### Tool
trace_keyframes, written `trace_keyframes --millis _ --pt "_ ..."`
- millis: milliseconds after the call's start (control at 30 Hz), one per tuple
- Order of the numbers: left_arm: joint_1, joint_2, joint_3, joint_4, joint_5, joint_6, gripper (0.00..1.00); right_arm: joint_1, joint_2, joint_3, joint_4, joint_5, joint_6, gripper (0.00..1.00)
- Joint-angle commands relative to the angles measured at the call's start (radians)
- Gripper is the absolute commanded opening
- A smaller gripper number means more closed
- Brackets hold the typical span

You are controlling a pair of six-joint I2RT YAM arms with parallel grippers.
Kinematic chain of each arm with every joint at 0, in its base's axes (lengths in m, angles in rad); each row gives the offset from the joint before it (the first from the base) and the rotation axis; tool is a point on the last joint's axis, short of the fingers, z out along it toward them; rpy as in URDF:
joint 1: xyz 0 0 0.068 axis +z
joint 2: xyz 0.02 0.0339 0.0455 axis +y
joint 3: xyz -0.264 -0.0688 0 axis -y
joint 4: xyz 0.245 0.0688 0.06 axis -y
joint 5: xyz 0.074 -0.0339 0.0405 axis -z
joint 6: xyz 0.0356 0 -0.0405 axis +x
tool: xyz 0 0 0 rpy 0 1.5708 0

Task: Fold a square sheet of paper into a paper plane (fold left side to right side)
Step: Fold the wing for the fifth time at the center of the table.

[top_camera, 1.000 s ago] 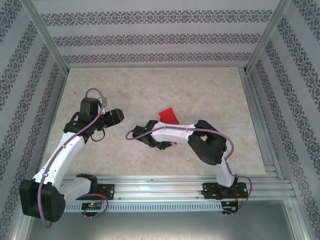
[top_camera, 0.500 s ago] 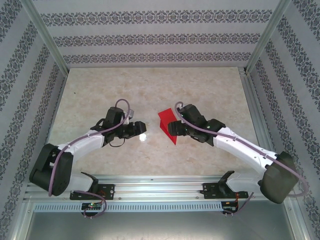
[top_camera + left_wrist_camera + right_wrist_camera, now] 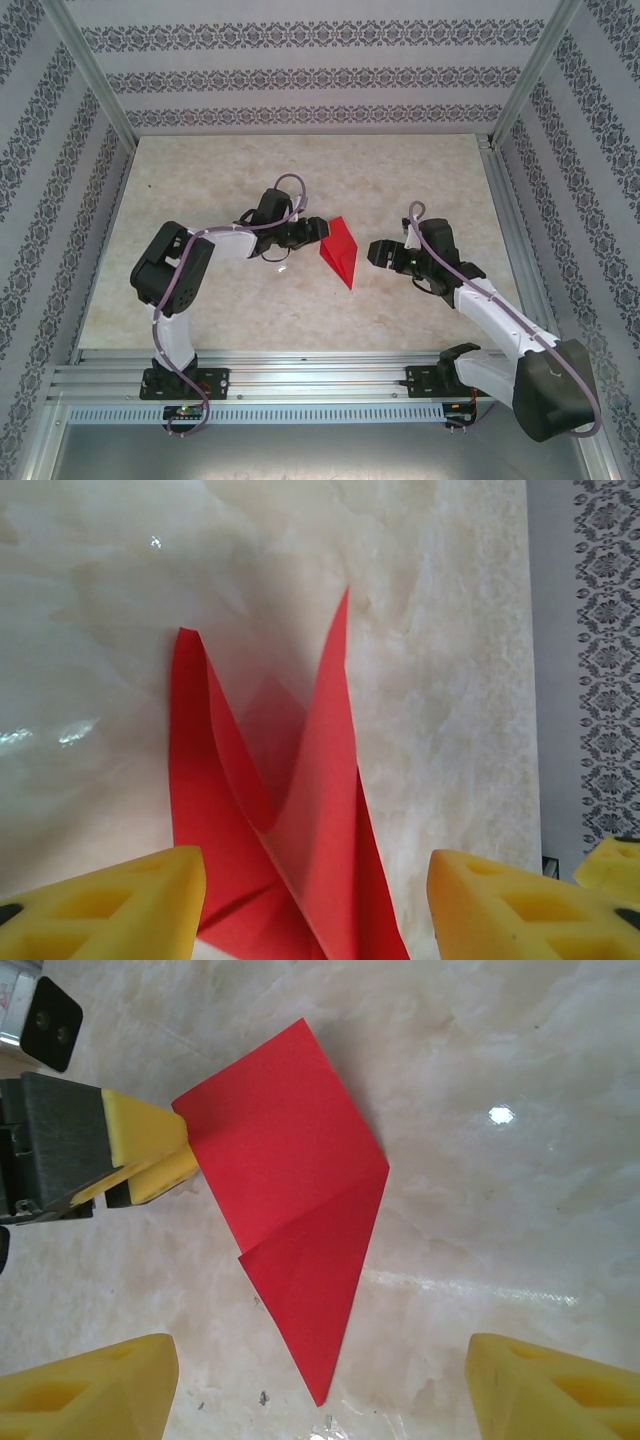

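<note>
paper plane (image 3: 339, 250) edge between parted left pincer (image 3: 319, 231), right pincer (image 3: 375, 253) wide, open table (image 3: 300, 170) around

No legible text anywhere, as far as shows.

A beige marbled bench (image 3: 400, 170) sits between walls (image 3: 300, 75) papered in grey floral bands, with aluminium posts (image 3: 85, 65) at the corners.

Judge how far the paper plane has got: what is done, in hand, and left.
Done: the paper lies creased into a pointed kite, red side up. In hand: the open left hand sits at its left edge; the right hand is open, clear of it. Left: probably further folds into a slim dart.
</note>
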Motion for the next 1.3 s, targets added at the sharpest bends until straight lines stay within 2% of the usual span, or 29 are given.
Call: trace_keyframes --millis 0,67,233,300,400,600,800,1100,1267 --pt "-0.007 0.056 0.052 0.053 0.025 -0.009 0.56 -0.015 -0.014 -0.013 0.062 -0.088 -0.005 0.76" --pt "-0.005 0.077 0.072 0.055 0.029 -0.005 0.49 -0.020 -0.014 -0.015 0.053 -0.090 -0.013 0.76" --pt "-0.005 0.104 0.116 0.011 0.034 0.031 0.19 -0.040 -0.011 -0.023 0.042 -0.098 -0.021 0.75" --pt "-0.001 0.093 0.109 0.000 0.039 0.050 0.10 -0.056 -0.008 -0.026 0.046 -0.118 -0.028 0.74" --pt "0.017 0.051 0.074 0.000 0.063 0.100 0.01 -0.075 -0.005 -0.035 0.087 -0.163 -0.028 0.75" --pt "0.070 -0.052 0.016 -0.003 0.240 0.235 0.00 -0.096 0.055 -0.038 0.264 -0.301 -0.041 0.83" --pt "0.083 -0.110 0.017 -0.080 0.423 0.373 0.00 -0.089 0.234 -0.009 0.539 -0.483 -0.032 0.79" --pt "0.082 -0.154 0.018 -0.152 0.509 0.454 0.00 -0.036 0.435 0.092 0.677 -0.601 -0.032 0.73" --pt "0.083 -0.160 0.026 -0.193 0.532 0.489 0.00 -0.006 0.476 0.115 0.682 -0.622 -0.035 0.70"
